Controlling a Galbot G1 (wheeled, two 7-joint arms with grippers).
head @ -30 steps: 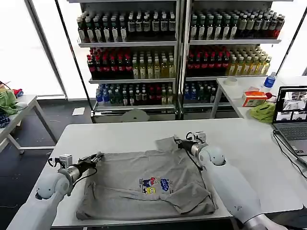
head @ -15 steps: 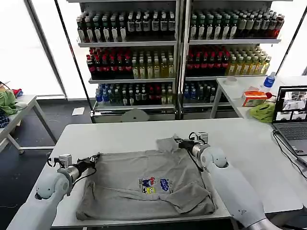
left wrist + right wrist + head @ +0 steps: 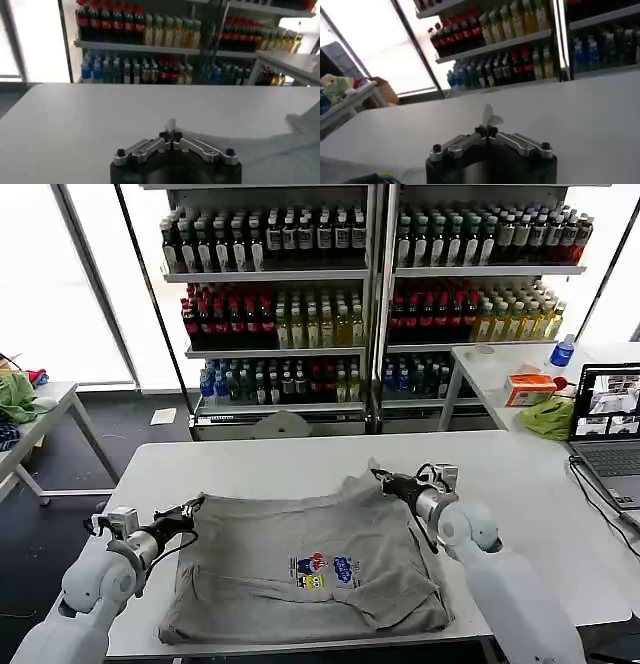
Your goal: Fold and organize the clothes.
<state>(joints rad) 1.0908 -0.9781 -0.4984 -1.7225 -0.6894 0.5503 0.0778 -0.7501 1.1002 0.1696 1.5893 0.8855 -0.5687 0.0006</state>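
A light grey short-sleeved shirt [image 3: 300, 559] with a small multicoloured chest print [image 3: 325, 570] lies on the white table [image 3: 260, 464] in the head view, its far edge pulled taut. My left gripper [image 3: 196, 505] is shut on the shirt's far left corner. My right gripper [image 3: 377, 475] is shut on the far right corner. In the left wrist view a sliver of grey cloth [image 3: 171, 125] sticks up from my left gripper [image 3: 170, 135]. In the right wrist view a bit of cloth [image 3: 490, 115] pokes from my right gripper [image 3: 485, 131]. The near hem is rumpled.
A laptop [image 3: 607, 424] with cables sits at the table's right edge. A side table at the back right holds a bright green cloth [image 3: 548, 418] and a box [image 3: 529, 389]. Drink shelves [image 3: 370, 294] stand behind. Another table [image 3: 30, 419] with cloths is at far left.
Both grippers have moved up, lifting the shirt's far edge. The folded-over flap near the right gripper has been pulled out.
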